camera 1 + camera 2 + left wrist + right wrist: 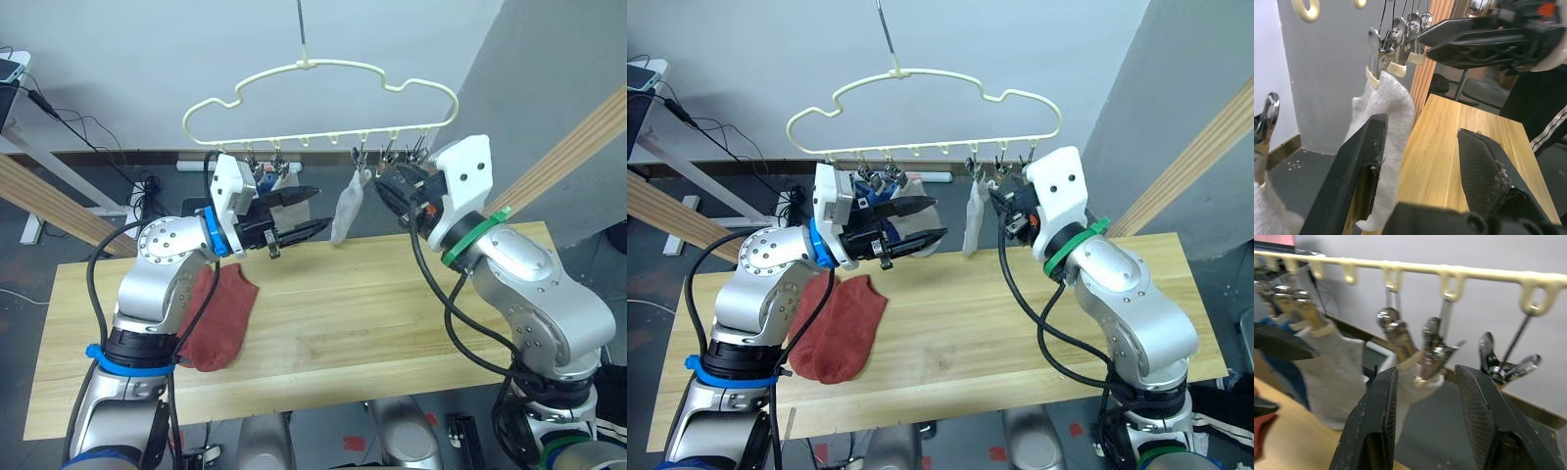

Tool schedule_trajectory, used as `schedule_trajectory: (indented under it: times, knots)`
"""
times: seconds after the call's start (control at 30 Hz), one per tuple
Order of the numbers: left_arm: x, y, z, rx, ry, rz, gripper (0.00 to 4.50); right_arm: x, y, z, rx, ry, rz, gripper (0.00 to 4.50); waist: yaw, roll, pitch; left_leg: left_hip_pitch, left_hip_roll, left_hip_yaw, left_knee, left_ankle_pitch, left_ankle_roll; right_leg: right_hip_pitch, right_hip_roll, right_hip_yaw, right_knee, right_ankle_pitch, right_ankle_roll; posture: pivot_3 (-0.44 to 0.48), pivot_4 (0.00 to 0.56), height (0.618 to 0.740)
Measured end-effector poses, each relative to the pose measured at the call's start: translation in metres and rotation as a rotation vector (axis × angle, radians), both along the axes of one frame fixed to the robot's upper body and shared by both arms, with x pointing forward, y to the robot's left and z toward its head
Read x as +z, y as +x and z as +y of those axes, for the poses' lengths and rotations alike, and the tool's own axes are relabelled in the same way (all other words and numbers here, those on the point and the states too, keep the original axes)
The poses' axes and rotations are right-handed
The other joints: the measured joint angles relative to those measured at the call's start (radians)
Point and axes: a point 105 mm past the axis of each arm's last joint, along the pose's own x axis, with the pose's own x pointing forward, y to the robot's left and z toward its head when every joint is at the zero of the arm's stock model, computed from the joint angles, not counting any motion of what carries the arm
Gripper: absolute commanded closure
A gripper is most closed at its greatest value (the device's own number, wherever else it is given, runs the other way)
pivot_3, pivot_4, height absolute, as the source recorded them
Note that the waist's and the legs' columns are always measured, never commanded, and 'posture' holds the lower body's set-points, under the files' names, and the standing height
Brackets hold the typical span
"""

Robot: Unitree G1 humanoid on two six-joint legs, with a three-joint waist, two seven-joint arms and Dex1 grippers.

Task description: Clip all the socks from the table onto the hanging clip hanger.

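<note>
We have both arms raised toward the clip hanger, which hangs from its hook above the far edge of the table. Our left pincer stands open with nothing between its fingers, pointing right, just under the row of clips and near the light grey sock that already hangs from a clip near the middle. Through the left wrist camera that sock dangles just past one finger, so we judge the arm sits there to steady or reach hanging fabric rather than to carry anything.

Our right pincer is also open and empty, lifted close to the right-hand clips; no sock appears pinched there. Blue fabric hangs at the left clips, behind the left wrist, though we cannot tell how many socks that is.

Two rust-red socks lie flat on the table, near and left, partly under the left arm. They look to us like the next ones to fetch, and spare clips remain for them.
</note>
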Motion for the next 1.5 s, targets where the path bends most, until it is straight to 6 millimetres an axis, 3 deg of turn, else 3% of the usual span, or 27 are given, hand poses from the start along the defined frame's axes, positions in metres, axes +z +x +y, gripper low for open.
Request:
schedule_trajectory:
  times: [0.8,1.5]
  knots:
    - [0.0,0.002,-0.001,0.016,0.0,-0.006,1.94,0.011,0.021,0.0,-0.147,0.152,-0.029,2.59,-0.001,0.0,0.0,0.0,0.0,0.0,0.0,0.0,0.0,0.0,0.0,0.0,0.001,0.0,0.0,-0.281,0.352,0.73]
    - [-0.003,0.001,-0.004,0.005,0.008,-0.002,1.94,0.011,0.014,-0.002,-0.22,0.255,0.027,2.59,-0.003,0.0,0.0,0.0,0.0,0.0,0.0,0.0,0.0,0.0,0.0,0.0,0.001,0.0,0.0,-0.296,0.346,0.73]
